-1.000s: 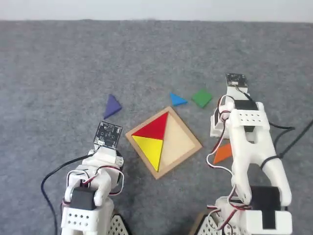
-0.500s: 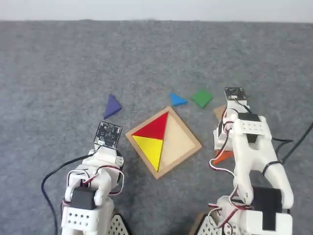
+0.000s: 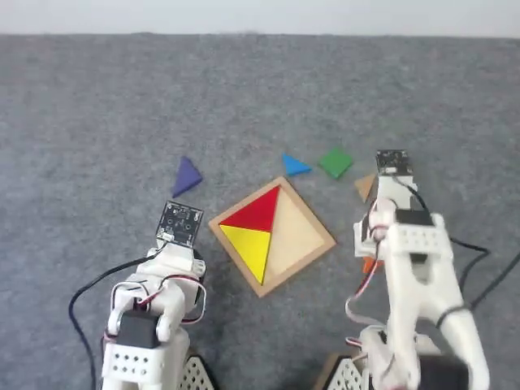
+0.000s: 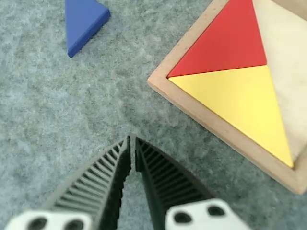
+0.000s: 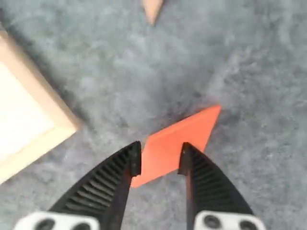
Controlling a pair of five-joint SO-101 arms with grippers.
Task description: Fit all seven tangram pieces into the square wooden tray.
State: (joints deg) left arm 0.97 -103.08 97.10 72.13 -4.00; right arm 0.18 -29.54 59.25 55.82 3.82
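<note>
- Grey felt-like mat: covers the whole table, with a pale wall beyond its far edge.
- Square wooden tray: lies toward the mat's near edge, between the two arms and turned corner-on. It has a pale raised rim, and the half toward the right arm is bare wood.
- Red triangle and yellow triangle: the two large pieces, seated flat in the tray's half toward the left arm, touching along one side.
- Right gripper: low over the mat just beside the tray's right corner. The jaws are part-way open with the orange piece between them, and nothing is lifted.
- Left gripper: jaws all but closed and empty, above bare mat just off the tray's left rim.
- Orange piece: a thin, smooth, slanted four-sided tile lying flat on the mat.
  - Likely fault: the fingertips ride over its low edges on the soft nap.
  - Or they pinch it off-centre, so the tile twists or skids toward the tray rim.
- Dark blue triangle: loose on the mat beyond the tray's left corner.
- Green square: loose beyond the tray's far corner, toward the right edge.
- Light blue triangle: small, just beside the green square.
- Tan piece: small, near the right arm and partly hidden by it.
</note>
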